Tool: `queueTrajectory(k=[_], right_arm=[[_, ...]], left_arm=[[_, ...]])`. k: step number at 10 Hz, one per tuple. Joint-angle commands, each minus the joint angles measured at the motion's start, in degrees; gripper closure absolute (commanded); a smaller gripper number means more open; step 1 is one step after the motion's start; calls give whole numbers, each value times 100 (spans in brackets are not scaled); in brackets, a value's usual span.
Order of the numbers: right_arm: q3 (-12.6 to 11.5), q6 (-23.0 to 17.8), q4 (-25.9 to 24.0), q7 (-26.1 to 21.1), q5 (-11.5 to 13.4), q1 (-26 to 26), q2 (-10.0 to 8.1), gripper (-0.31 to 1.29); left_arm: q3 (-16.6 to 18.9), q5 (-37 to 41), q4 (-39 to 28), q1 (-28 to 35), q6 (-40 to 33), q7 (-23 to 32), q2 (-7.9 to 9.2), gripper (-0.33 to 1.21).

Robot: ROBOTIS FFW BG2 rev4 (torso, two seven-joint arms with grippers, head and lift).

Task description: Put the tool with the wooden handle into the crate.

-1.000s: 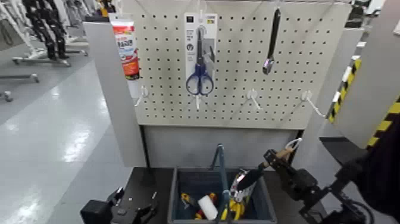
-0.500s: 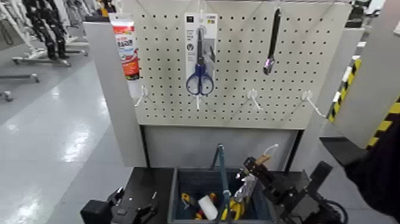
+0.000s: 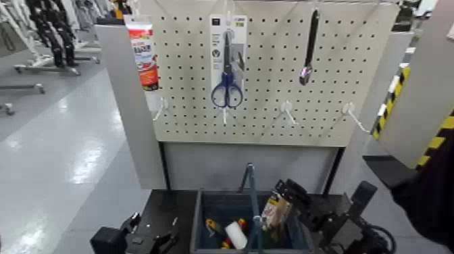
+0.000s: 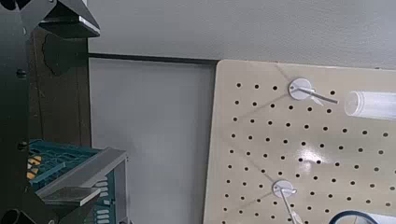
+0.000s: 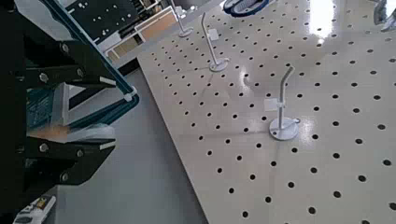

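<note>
The trowel [image 3: 275, 208] hangs tilted inside the right compartment of the dark blue-grey crate [image 3: 197, 223], its light-brown handle end uppermost. My right gripper [image 3: 289, 194] is opening around it just above the crate's right side, beside the tall arched handle [image 3: 250, 182]. In the right wrist view the black fingers [image 5: 58, 77] stand apart around a pale piece of the trowel [image 5: 86, 133], with the crate's rim [image 5: 93, 47] behind. My left gripper [image 3: 145, 235] is parked low, left of the crate.
A pegboard [image 3: 270, 128] stands behind the crate with blue-handled scissors [image 3: 226, 84], a long black-handled tool [image 3: 309, 47], a tube [image 3: 144, 54] and empty hooks [image 3: 287, 108]. Yellow-red tools and a white item [image 3: 233, 233] lie in the crate's left compartment.
My right gripper has moved left and down with the trowel, from above the crate's right edge into the right compartment. The left arm has not moved.
</note>
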Motion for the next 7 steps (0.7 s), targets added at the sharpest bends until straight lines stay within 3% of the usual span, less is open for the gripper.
queueTrajectory(k=[1,4,7], right_arm=[[-193,4,-205,-64,107,91,2,9],[-281,-40,-416,-187,336,161,20,8],[-386,-278,-969,-776,978,460,108,8]], left_arm=[[0,1,0,0,0,0,0,11],[-9,1,0,-9,0,0,9,11],[-18,1,9,-9,0,0,9,11]])
